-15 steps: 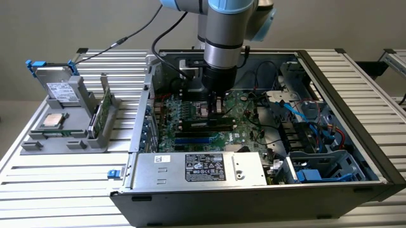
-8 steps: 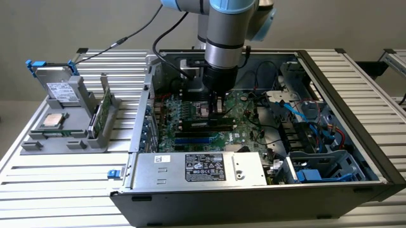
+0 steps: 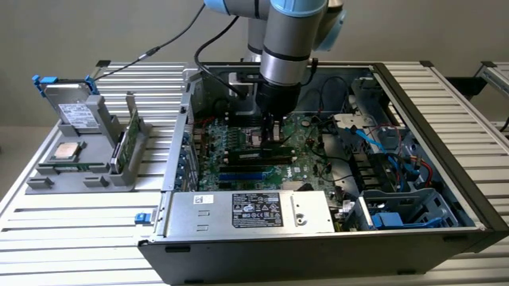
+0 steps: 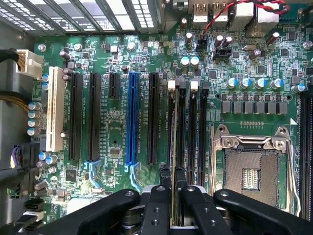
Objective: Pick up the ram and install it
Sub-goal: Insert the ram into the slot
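The gripper (image 4: 172, 172) pinches the ram (image 4: 171, 132) upright along the end memory slot (image 4: 171, 86) — seated or not, I cannot tell. Hold it square, pressing both ends down evenly.

Ram (image 4: 172, 147), thin green stick, upright, edge-on

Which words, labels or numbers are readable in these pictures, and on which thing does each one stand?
No text can be read surely.
Black label on the power supply: print too small.
White sticker beside it: too small.
Drive label: blurred.
Motherboard slot markings: too small.
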Available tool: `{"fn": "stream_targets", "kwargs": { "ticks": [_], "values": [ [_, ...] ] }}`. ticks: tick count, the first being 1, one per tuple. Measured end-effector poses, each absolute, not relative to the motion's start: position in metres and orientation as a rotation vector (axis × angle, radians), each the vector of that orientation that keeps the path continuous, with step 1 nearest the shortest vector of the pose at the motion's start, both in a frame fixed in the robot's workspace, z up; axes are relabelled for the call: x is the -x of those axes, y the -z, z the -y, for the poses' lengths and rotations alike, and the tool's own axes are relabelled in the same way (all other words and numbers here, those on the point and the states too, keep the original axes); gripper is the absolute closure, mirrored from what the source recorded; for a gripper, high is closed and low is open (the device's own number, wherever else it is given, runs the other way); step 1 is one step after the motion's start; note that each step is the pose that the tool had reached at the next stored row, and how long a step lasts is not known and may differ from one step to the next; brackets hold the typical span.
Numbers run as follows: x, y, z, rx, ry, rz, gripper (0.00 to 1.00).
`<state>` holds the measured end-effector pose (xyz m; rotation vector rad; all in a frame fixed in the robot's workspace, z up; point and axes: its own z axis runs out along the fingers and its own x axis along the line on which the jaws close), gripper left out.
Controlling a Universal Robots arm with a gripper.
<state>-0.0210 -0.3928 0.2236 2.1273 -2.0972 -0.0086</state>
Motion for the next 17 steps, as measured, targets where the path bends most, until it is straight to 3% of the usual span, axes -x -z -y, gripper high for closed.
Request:
{"fn": "stream_targets", "kwargs": {
  "ticks": [17],
  "values": [
    [0.0141, -0.229, 0.3894, -2.115, 0.037, 2.077, 0.86]
  ]
}}
